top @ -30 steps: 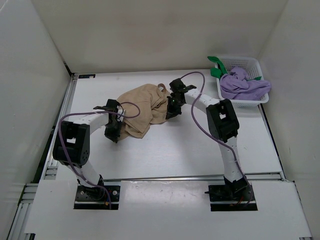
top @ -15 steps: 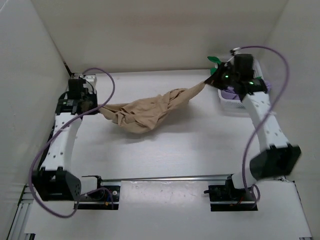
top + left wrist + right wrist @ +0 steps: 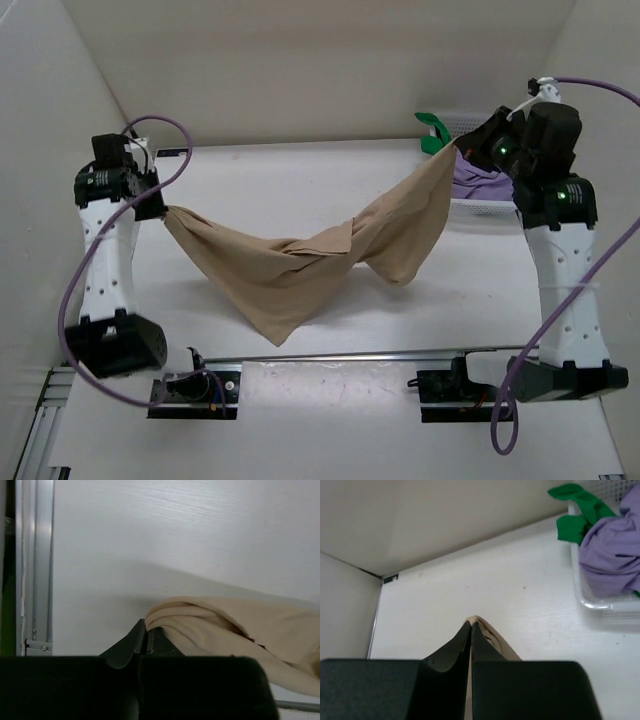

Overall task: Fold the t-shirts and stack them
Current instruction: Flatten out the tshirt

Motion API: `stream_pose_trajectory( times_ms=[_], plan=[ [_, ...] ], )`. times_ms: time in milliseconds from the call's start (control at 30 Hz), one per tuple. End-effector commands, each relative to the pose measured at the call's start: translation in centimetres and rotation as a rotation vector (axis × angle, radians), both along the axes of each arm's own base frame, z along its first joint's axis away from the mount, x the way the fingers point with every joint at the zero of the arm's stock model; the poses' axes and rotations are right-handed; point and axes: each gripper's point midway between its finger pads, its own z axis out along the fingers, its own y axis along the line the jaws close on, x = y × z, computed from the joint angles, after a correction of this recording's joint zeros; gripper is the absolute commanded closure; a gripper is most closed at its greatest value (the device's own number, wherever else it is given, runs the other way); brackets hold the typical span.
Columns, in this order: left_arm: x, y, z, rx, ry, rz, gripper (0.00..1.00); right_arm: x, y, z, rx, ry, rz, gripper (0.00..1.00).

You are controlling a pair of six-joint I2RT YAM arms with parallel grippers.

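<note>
The tan t-shirt [image 3: 300, 270] hangs stretched between both raised arms, sagging in the middle with a point drooping low over the table. My left gripper [image 3: 158, 210] is shut on its left end, and the bunched tan cloth [image 3: 225, 625] shows beside the closed tips [image 3: 145, 630]. High on the right, my right gripper [image 3: 462, 146] is shut on the other end, a small fold of tan cloth [image 3: 495, 640] poking past its tips [image 3: 471, 625]. The purple t-shirt [image 3: 612, 565] and the green t-shirt [image 3: 580, 512] lie in the basket.
A white mesh basket [image 3: 480, 205] stands at the back right of the table [image 3: 330, 180], partly hidden behind the right arm. White walls close in the back and both sides. A metal rail [image 3: 35, 565] runs along the table's left edge.
Both arms rose and spread apart, lifting the tan t-shirt off the table. It went from a crumpled heap to a taut, sagging span between them.
</note>
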Motion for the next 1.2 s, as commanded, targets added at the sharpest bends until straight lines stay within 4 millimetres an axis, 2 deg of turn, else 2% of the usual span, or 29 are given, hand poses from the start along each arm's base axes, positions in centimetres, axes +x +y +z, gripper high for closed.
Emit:
stream_pose_trajectory(
  times_ms=[0, 33, 133, 200, 233, 267, 300, 333, 367, 400, 433, 467, 500, 533, 567, 667, 700, 767, 800, 900, 933, 1100, 1133, 1167],
  plan=[
    [1.0, 0.1, -3.7, -0.044, 0.126, -0.006, 0.9, 2.7, 0.1, -1.5, -0.017, 0.056, 0.002, 1.0],
    [1.8, 0.2, -4.0, -0.042, 0.116, -0.006, 0.9, 2.9, 0.9, -1.6, -0.003, 0.063, 0.047, 1.0],
    [5.4, -0.4, -2.9, 0.016, 0.024, -0.035, 0.9, 3.8, 1.4, -2.5, 0.034, 0.102, 0.054, 1.0],
    [7.3, -1.5, -4.0, 0.047, 0.034, -0.065, 0.9, 3.8, 2.2, -4.4, 0.047, 0.15, 0.08, 1.0],
    [8.5, -1.9, -3.9, 0.06, 0.025, -0.075, 0.85, 3.9, 2.7, -5.4, 0.045, 0.166, 0.091, 1.0],
    [9.3, -2.2, -4.5, 0.073, 0.039, -0.081, 0.75, 3.8, 4.1, -8.2, 0.05, 0.22, 0.127, 1.0],
    [10.4, -2.0, -6.5, 0.111, 0.093, -0.068, 0.56, 3.7, 5.1, -10.0, 0.062, 0.255, 0.141, 1.0],
    [11.7, -2.8, -5.8, 0.139, 0.07, -0.079, 0.17, 3.5, 6.4, -12.1, 0.08, 0.3, 0.173, 1.0],
    [12.5, -3.0, -5.7, 0.165, 0.067, -0.077, 0.0, 2.9, 8.8, -15.7, 0.089, 0.372, 0.233, 1.0],
    [12.7, -3.1, -5.5, 0.199, 0.071, -0.069, 0.0, 2.4, 9.9, -17.0, 0.113, 0.423, 0.25, 1.0],
    [12.4, -5.1, -4.3, 0.201, 0.038, -0.111, 0.0, 2.2, 10.7, -18.2, 0.119, 0.461, 0.257, 1.0],
    [11.5, -6.4, -4.4, 0.202, 0.033, -0.143, 0.0, 2.0, 11.6, -19.7, 0.118, 0.505, 0.26, 1.0],
    [10.4, -8.6, -4.2, 0.178, 0.014, -0.204, 0.0, 2.1, 11.6, -20.6, 0.139, 0.533, 0.234, 1.0],
    [8.4, -10.7, -1.9, 0.165, -0.067, -0.257, 0.0, 2.0, 12.2, -20.4, 0.137, 0.525, 0.248, 1.0],
    [4.7, -15.1, -5.6, 0.174, 0.02, -0.399, 0.0, 1.7, 12.6, -21.2, 0.13, 0.545, 0.256, 1.0],
    [-2.8, -20.4, -10.4, 0.17, 0.163, -0.643, 0.0, 2.0, 12.4, -21.8, 0.097, 0.542, 0.239, 1.0],
    [-5.4, -20.1, -13.8, 0.173, 0.269, -0.683, 0.0, 2.0, 12.4, -21.8, 0.089, 0.539, 0.243, 1.0],
    [-7.9, -21.4, -16.5, 0.193, 0.336, -0.765, 0.0, 1.7, 12.1, -22.1, 0.083, 0.547, 0.234, 1.0],
    [-8.8, -21.7, -17.5, 0.204, 0.352, -0.795, 0.0, 1.3, 12.0, -22.9, 0.078, 0.567, 0.231, 1.0],
    [-10.7, -24.6, -18.6, 0.179, 0.396, -0.905, 0.0, 0.5, 11.5, -22.9, 0.062, 0.556, 0.213, 1.0],
    [-10.6, -25.3, -18.9, 0.166, 0.389, -0.922, 0.0, 0.1, 11.2, -23.2, 0.057, 0.559, 0.204, 1.0],
    [-10.1, -26.7, -21.8, 0.269, 0.386, -0.95, 0.0, -1.0, 9.6, -24.3, 0.04, 0.591, 0.158, 1.0],
    [-10.4, -26.4, -22.3, 0.276, 0.405, -0.95, 0.02, -1.0, 9.4, -23.5, 0.041, 0.566, 0.151, 1.0],
    [-10.6, -26.4, -22.7, 0.268, 0.41, -0.954, 0.02, -1.0, 8.8, -23.6, 0.037, 0.565, 0.131, 1.0]
  ],
)
